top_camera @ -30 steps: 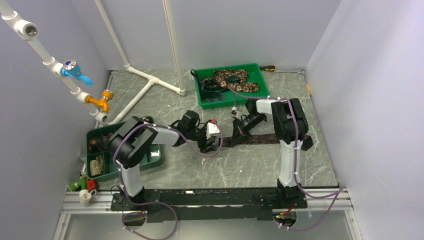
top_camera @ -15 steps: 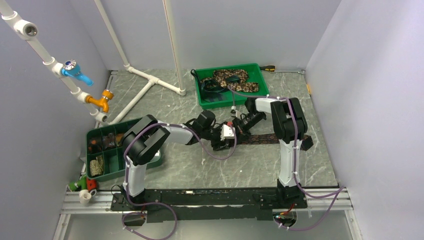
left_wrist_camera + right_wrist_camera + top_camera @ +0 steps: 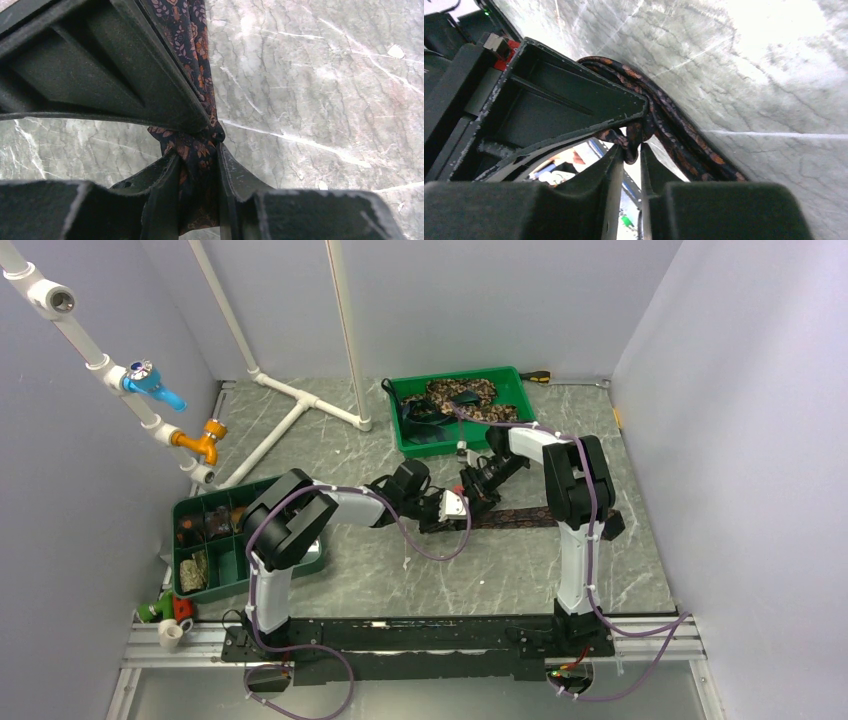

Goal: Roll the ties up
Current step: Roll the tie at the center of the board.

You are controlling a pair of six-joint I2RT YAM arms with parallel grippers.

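A dark maroon tie [image 3: 535, 515] with an orange floral pattern lies flat across the middle of the table, its left end gathered where both grippers meet. My left gripper [image 3: 452, 508] is shut on that bunched end, and the fabric [image 3: 197, 185] fills the space between its fingers [image 3: 197, 149]. My right gripper [image 3: 472, 490] sits just behind it, tilted low. Its jaws stand a little apart with light showing through, and a fold of the tie [image 3: 674, 135] rests at its tips [image 3: 631, 146]. A tan-and-brown mottled tie [image 3: 465, 398] lies coiled in the back tray.
A green tray [image 3: 440, 447] stands at the back centre. A green compartment bin [image 3: 200, 502] with small items sits at the left. White pipes [image 3: 300, 400] run across the back left, with valves on the left wall. A screwdriver [image 3: 538, 376] lies to the right of the tray, at its back corner.
My left arm reached right to the tie's end and its jaws closed on the fabric. The right gripper's jaws parted slightly and it shifted a little toward the back.
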